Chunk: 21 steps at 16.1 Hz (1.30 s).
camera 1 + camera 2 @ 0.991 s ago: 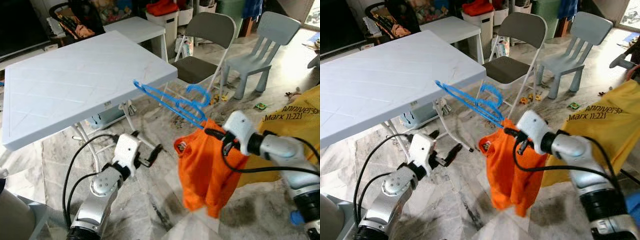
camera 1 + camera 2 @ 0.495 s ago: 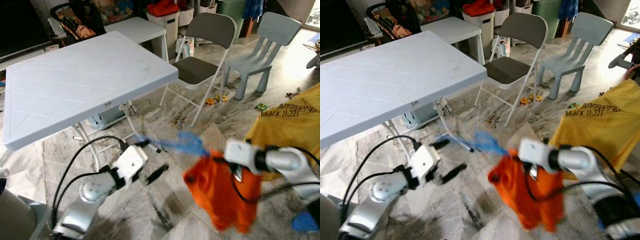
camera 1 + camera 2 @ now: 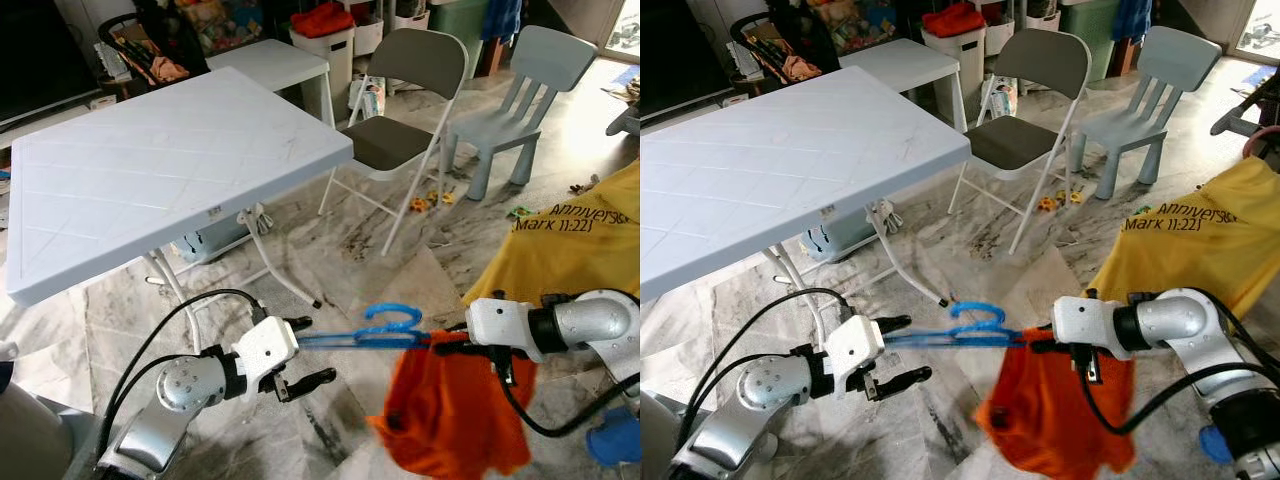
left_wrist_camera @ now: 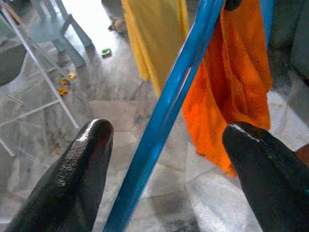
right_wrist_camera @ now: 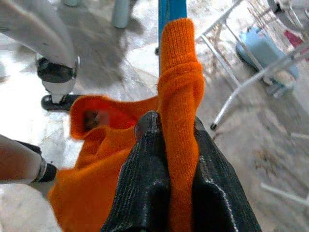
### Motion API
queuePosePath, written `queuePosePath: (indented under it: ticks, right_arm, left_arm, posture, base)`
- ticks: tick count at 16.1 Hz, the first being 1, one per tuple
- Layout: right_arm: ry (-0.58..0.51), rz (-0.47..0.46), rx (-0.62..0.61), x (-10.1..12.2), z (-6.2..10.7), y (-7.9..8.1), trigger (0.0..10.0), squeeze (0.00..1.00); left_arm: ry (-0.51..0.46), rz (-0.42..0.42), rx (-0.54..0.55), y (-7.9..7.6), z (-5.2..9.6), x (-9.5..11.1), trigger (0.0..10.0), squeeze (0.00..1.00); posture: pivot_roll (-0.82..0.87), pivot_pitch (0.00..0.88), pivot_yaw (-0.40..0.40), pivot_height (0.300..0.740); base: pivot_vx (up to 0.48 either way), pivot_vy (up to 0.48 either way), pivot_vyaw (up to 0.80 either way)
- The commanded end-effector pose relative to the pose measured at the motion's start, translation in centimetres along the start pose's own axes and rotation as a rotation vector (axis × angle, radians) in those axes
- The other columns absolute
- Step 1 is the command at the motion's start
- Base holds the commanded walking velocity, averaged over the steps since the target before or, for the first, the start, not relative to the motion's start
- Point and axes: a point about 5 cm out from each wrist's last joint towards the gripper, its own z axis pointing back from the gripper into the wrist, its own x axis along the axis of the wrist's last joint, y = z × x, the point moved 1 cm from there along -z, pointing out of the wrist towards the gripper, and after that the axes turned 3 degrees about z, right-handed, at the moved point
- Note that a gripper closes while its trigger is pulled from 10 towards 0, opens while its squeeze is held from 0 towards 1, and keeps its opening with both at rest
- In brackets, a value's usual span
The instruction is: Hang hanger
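Currently the blue hanger point(image 3: 385, 328) is being held low over the floor, right tool point(image 5: 166, 133) clamped on its orange garment point(image 3: 450, 420); left tool point(image 4: 164, 145) spread around the bar. Light, stiff plastic; the bar is best gripped.

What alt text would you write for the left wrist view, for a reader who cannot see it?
A blue hanger runs diagonally between the two black fingers of the open left gripper, touching neither. An orange garment hangs from its far end, with yellow cloth behind and a marble floor below.
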Motion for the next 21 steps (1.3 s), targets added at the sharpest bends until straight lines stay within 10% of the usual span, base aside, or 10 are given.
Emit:
queuePosePath:
  ticks: [1, 21]
  right_arm:
    - [-0.021, 0.075, 0.037, 1.3, 0.4, -0.6, 10.0, 0.00]
    - [-0.009, 0.381, -0.090, 4.1, -0.5, -6.5, 10.0, 0.00]
  left_arm:
    - [0.005, -0.025, 0.004, 0.5, 0.1, 0.1, 0.0, 0.00]
    - [0.010, -0.076, -0.026, 1.5, -1.1, -0.5, 0.0, 0.00]
  posture:
    - [-0.13, 0.000, 0.126, 0.740]
    - [-0.14, 0.000, 0.112, 0.740]
  base:
    - [0.000, 0.000, 0.00]
    - [0.000, 0.000, 0.00]
